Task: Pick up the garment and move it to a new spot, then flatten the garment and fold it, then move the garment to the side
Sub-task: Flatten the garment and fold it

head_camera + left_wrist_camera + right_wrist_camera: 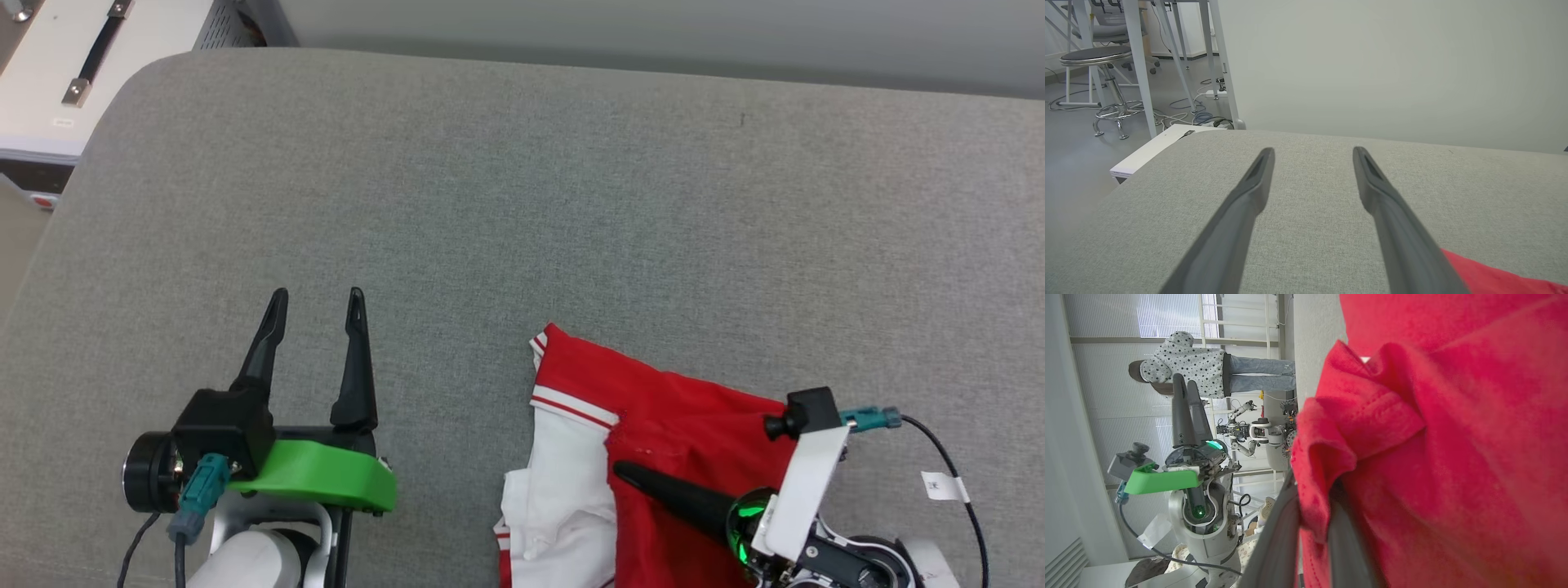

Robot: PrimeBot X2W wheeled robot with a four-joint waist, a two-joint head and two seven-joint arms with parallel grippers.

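Grey cushion (522,204) spreads across the head view, with a pale wall along the top and a white cabinet (49,73) in the upper left corner. At the lower left we see our left gripper (317,294) over bare cushion, its two fingers spread wide with nothing between them. The garment (653,425) lies crumpled at the lower middle-right, mostly red, with a white sleeve and striped trim on its left side, and it runs off the bottom edge. Our right gripper (627,474) reaches across it from the lower right, fingers nearly together. In the right wrist view a fold of red cloth is pinched between them. In the left wrist view a red corner shows at the lower right and a stool (1096,55) stands at the upper left.
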